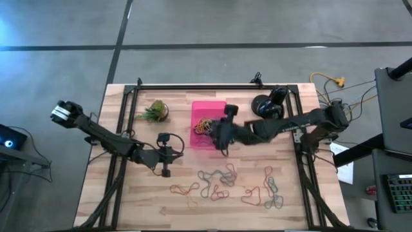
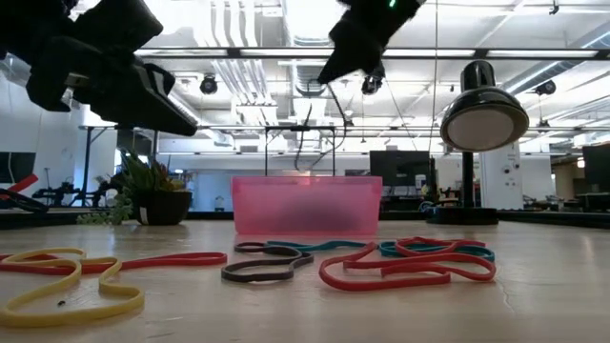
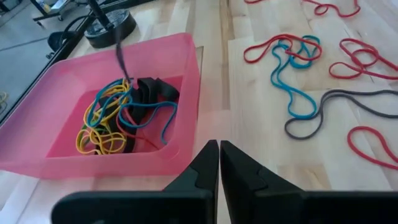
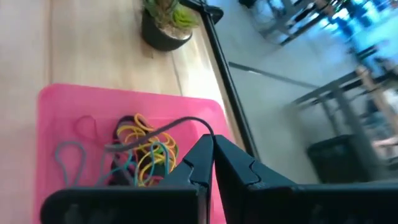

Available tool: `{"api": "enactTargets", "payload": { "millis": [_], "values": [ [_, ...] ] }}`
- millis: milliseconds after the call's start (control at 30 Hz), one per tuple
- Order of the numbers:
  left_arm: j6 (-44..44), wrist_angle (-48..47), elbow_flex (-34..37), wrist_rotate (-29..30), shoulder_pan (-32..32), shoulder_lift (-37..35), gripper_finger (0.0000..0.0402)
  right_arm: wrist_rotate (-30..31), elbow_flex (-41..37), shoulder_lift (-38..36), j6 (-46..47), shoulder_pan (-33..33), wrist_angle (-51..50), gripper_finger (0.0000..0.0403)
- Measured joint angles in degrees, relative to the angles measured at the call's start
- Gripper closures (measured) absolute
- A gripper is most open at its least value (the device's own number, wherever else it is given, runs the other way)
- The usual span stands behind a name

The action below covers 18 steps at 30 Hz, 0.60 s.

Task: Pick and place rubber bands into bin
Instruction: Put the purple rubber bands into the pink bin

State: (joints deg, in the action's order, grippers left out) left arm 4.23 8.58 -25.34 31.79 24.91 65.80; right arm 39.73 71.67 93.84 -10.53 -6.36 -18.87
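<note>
Pink bin [image 1: 209, 109] sits at centre of the high view with a tangle of rubber bands [image 1: 205, 126] inside, more loose bands [image 1: 219, 182] strewn across the lower-centre tabletop. Right gripper [image 1: 223, 147] hovers over the bin's right edge, fingers pressed together on 1 dark band [image 4: 168, 129] dangling into the bin. Left gripper [image 1: 165, 171] is lower left of the bin, fingers pressed together, holding nothing.

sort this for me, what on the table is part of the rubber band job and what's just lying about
Part of the job:
- rubber bands loose on the table
- rubber bands in the bin
- pink bin
- right gripper, shut, pinching a grey band over the bin
- left gripper, shut

Lying about:
- potted plant
- black lamp
</note>
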Motion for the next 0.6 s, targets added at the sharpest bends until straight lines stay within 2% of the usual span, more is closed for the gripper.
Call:
{"api": "enactTargets", "payload": {
  "millis": [267, 467, 600],
  "values": [
    [0.0, 0.0, 0.2, -0.1, 0.0, -0.2, 0.0402, -15.3, -5.5, 0.0, 3.6, 11.1, 9.7, 0.0394],
    [-0.1, 0.0, 0.2, -0.1, 0.0, -0.2, 0.0402, -29.4, -9.0, 0.0, 7.0, 15.8, 11.7, 0.0392],
    [-0.1, 0.0, 0.2, -0.1, 0.0, -0.2, 0.0402, -32.8, -10.6, 0.0, 7.4, 16.2, 12.2, 0.0368]
  ]
}}
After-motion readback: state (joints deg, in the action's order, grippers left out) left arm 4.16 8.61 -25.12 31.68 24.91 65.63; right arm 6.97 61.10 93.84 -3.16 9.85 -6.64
